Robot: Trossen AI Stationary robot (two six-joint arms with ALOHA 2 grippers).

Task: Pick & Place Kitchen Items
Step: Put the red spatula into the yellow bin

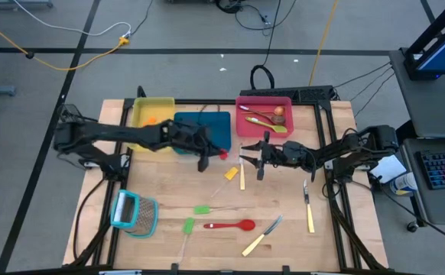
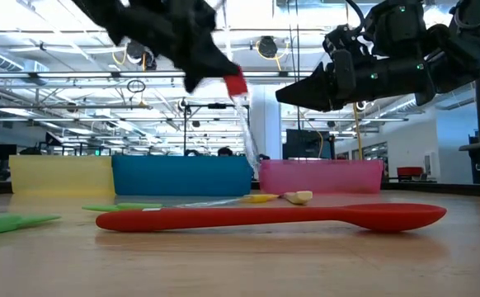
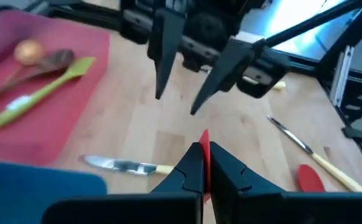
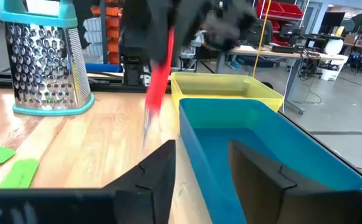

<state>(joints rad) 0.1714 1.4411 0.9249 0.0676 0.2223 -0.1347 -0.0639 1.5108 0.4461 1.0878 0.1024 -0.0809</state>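
My left gripper is above the table's middle, just in front of the blue tray, shut on a small red spatula with a clear handle. My right gripper is open and empty, facing the left gripper from the right; its two spread fingers show in the left wrist view. A yellow spatula, cream-handled knives, green spatulas and a red spoon lie flat on the table. My left gripper pinches the spatula's red blade end between its two shut fingers. The clear handle hangs slanting down below the fingers. The spatula is lifted clear of the table.
The yellow tray, the blue tray and the red tray stand in a row at the far edge; the red tray holds a wooden spoon and a green spatula. A light-blue-framed grater stands at the near left. More knives lie at the near right.
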